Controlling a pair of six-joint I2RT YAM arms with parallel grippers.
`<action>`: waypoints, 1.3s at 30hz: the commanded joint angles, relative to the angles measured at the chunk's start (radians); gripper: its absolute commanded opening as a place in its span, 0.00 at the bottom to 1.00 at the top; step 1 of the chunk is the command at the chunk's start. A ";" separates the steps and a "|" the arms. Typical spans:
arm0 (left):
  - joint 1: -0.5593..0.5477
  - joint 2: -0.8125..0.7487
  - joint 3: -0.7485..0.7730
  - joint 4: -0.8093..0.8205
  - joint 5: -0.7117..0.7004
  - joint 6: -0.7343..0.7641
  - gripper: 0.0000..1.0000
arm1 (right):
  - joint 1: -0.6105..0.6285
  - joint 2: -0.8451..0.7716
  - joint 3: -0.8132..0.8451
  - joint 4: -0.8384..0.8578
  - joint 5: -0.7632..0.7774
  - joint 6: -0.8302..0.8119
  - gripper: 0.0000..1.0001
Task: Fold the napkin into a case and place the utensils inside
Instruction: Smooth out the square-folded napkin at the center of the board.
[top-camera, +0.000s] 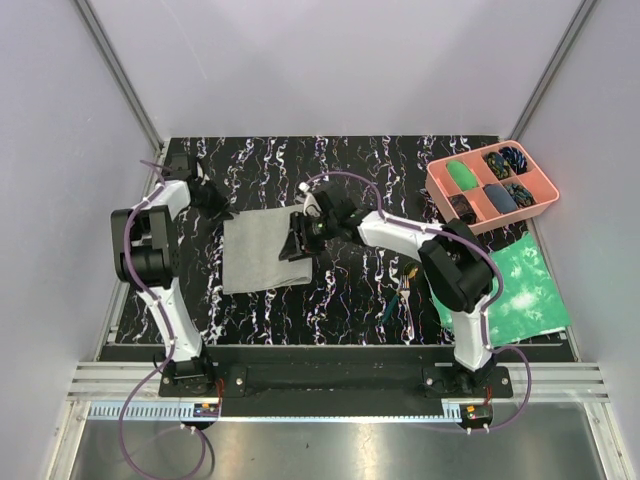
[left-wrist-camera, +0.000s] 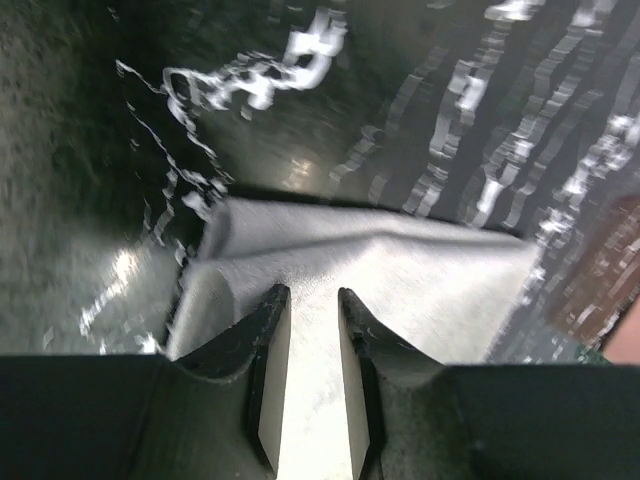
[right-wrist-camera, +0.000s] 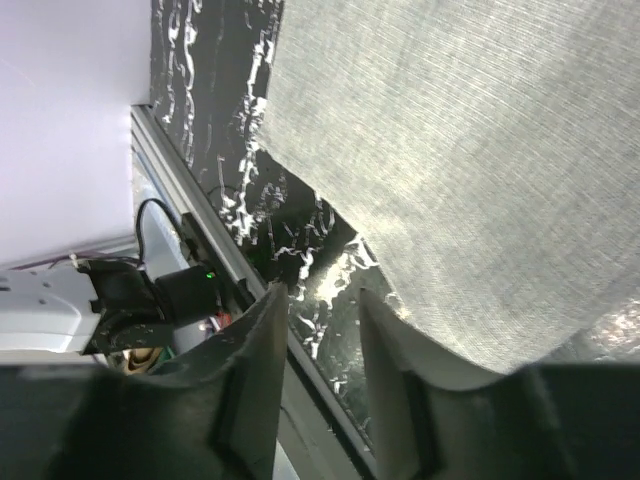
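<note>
So the napkin (top-camera: 262, 250) is lying flat on the tabletop (top-camera: 350, 290), a bit toward 9 o'clock from the middle. The left arm (top-camera: 140, 245) goes up from its base with the elbow bent high, then the forearm dips to the napkin's 11 o'clock corner. The left jaws point down over that corner with a narrow gap, and cloth shows through it, slightly rumpled. The right arm (top-camera: 400, 232) stretches way across toward 9 o'clock, wrist low at the napkin's 3 o'clock edge. The right jaws are apart with nothing between them, and the cloth edge is just beside one finger. The utensils (top-camera: 405, 293) sit bunched at the napkin's 4 o'clock, well apart from it.
</note>
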 joint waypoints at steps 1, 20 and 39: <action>0.016 0.072 0.079 -0.030 -0.009 0.031 0.28 | -0.012 -0.003 -0.088 0.090 -0.020 0.003 0.36; -0.010 0.026 0.199 -0.098 0.037 0.134 0.38 | -0.068 -0.115 -0.215 0.115 -0.070 -0.004 0.19; -0.389 -0.388 -0.539 0.514 0.174 -0.227 0.12 | -0.265 0.190 0.232 -0.054 -0.201 -0.078 0.24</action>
